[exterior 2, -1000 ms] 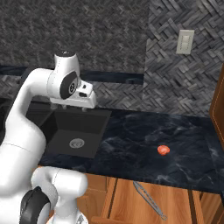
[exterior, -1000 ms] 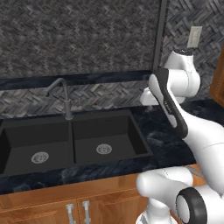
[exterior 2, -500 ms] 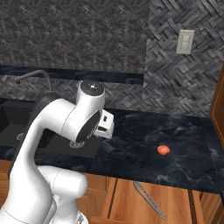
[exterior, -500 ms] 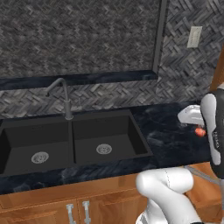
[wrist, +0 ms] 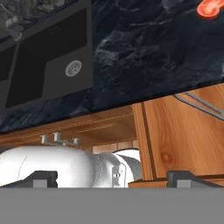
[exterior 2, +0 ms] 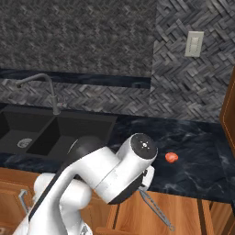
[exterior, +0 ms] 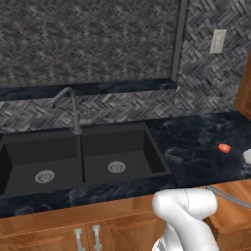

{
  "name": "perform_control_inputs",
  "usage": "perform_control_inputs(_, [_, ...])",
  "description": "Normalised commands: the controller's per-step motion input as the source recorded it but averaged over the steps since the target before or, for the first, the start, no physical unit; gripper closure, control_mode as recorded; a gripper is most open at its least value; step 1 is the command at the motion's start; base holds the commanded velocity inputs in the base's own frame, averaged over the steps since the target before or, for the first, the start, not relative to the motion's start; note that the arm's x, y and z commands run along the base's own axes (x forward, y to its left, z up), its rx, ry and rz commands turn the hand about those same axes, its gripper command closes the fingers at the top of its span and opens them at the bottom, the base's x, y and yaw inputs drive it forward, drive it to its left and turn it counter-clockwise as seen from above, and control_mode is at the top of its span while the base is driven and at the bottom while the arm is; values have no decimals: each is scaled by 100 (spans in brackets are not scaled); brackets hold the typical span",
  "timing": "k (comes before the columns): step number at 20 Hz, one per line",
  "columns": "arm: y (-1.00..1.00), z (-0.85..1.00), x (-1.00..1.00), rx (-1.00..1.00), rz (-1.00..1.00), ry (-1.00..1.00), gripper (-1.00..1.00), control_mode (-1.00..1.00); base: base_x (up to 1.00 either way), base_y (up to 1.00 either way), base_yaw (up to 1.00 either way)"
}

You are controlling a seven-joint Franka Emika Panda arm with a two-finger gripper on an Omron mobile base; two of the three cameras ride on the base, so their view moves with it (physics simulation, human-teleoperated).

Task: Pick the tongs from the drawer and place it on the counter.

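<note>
One tongs (exterior 2: 156,210) apparently lies in drawer (exterior 2: 188,215).

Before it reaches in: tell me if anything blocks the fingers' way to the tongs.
Nothing visible does. The tongs lie uncovered in the open drawer, just below the counter edge; the fingers point toward the drawer.

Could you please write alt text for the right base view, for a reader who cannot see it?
A white robot arm bends low in front of an open wooden drawer where slim grey tongs lie. Behind it, a dark marbled counter carries a small red-orange blob, with a black double sink and faucet to the left.
</note>
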Motion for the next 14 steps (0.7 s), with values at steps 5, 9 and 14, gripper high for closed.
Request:
perform_control_inputs(5, [-98, -48, -4, 0, -3, 29, -100, -100, 0, 0, 0])
perform_control_inputs(9, [-65, -82, 1, -1, 0, 16, -100, -100, 0, 0, 0])
perform_control_inputs(14, [-24, -98, 15, -9, 0, 5, -100, -100, 0, 0, 0])
